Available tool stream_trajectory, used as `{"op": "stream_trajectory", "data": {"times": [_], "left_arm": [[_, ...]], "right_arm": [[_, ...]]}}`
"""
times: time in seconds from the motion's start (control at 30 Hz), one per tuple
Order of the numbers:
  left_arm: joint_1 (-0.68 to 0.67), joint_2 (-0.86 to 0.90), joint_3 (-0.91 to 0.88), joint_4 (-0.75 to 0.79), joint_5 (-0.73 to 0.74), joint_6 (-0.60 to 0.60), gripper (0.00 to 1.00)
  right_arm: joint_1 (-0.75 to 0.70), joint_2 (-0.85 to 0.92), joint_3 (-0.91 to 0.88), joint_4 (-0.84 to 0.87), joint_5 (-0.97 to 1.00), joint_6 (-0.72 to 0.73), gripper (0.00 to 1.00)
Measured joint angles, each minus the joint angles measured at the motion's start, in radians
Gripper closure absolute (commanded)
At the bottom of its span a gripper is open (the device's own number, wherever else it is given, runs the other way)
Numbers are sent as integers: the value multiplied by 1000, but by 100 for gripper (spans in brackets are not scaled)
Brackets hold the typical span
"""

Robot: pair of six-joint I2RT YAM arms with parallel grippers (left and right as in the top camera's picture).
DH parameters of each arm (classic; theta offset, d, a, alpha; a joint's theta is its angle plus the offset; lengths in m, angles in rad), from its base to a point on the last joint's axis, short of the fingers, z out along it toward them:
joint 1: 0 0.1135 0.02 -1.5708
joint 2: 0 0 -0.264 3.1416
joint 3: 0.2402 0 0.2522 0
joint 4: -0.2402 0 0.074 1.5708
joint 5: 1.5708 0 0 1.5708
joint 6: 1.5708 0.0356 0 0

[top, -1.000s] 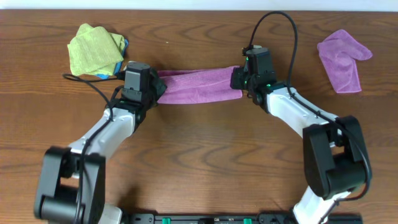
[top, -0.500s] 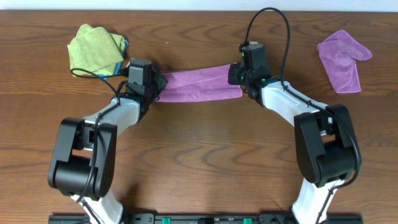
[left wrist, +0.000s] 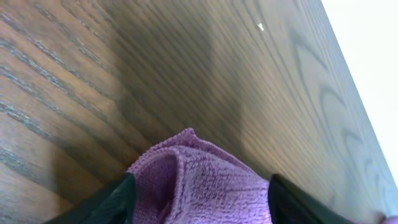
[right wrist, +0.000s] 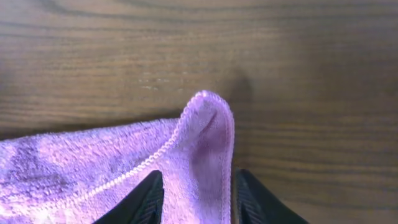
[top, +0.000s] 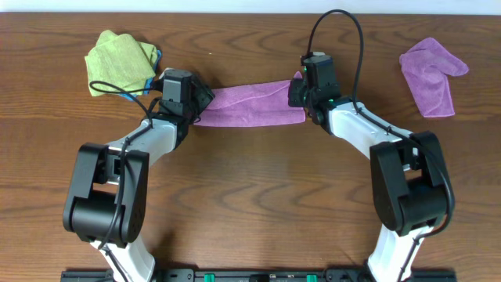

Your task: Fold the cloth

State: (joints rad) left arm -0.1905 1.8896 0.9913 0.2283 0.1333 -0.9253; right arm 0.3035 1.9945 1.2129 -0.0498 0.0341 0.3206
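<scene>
Lilac cloth [top: 250,106] being released, left end effector [top: 200,101], right end effector [top: 299,94] opening

the overhead view looks straight down from well above, taking in the whole worktop [top: 250,204] with the left arm [top: 145,149] and the right arm [top: 364,129] reaching up from the bottom edge of frame. the left wrist view sits low and very near, looking slantwise along the wood grain toward the worktop's far edge, its jaws at the bottom corners. the right wrist view looks almost straight down from close by. each wrist view shares one end of the cloth [top: 250,106] with the overhead.
</scene>
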Motion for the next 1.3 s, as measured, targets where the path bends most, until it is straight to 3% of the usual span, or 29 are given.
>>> {"op": "stream_trajectory", "data": {"times": [0.17,0.2,0.27,0.4,0.5,0.73,1.3], "left_arm": [[33,0,35,-11,23,18,22],[42,-1,42,-15,27,18,26],[59,-8,47,-19,47,24,40],[61,-28,63,-21,101,34,79],[41,-35,76,-21,126,30,92],[-42,-37,84,-79,109,35,94],[-73,98,84,-76,61,40,94]], "right_arm": [[1,-24,0,-78,1,0,52],[1,-33,0,-92,1,0,50],[1,-81,0,-132,1,2,44],[-2,-140,5,-200,0,52,40],[-12,-145,5,-243,-15,119,36],[-98,-145,5,-257,-121,211,29],[-160,-20,5,-167,-373,258,30]]}}
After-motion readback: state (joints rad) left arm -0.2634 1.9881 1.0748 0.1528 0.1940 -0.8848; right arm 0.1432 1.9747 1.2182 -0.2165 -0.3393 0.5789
